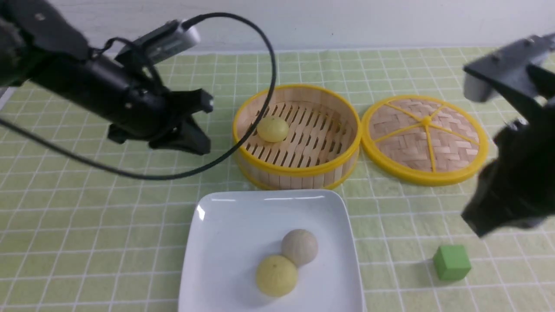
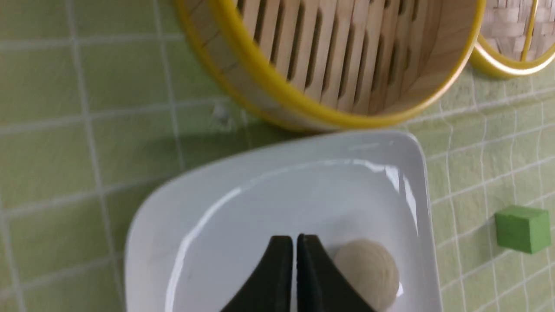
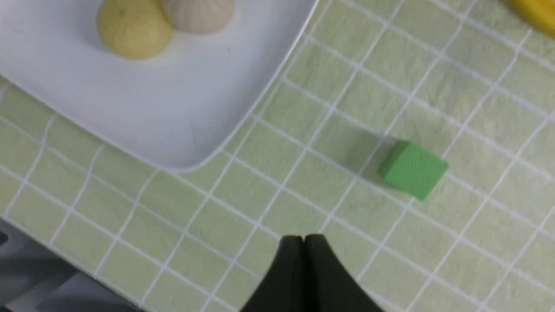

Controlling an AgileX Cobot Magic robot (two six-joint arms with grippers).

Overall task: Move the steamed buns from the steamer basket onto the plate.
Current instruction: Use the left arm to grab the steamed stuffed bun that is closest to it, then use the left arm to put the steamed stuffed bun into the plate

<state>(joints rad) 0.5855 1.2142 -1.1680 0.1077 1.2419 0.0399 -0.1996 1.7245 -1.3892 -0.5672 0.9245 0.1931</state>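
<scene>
One pale yellow steamed bun [image 1: 272,129] lies in the steamer basket [image 1: 299,171], on its left side. A second pale yellow bun [image 1: 276,275] and a greyish-beige bun [image 1: 299,246] touch each other on the white plate [image 1: 225,234] in front of the basket. My left gripper [image 1: 204,128] is shut and empty, raised left of the basket; in the left wrist view its tips [image 2: 296,242] hang over the plate [image 2: 269,182] beside the grey bun [image 2: 368,271]. My right gripper [image 3: 303,240] is shut and empty, raised at the right above the cloth.
The woven basket lid [image 1: 426,138] lies flat right of the basket. A small green cube [image 1: 452,261] sits on the green checked cloth right of the plate, also in the right wrist view [image 3: 414,170]. The table's front edge shows in the right wrist view [image 3: 65,281].
</scene>
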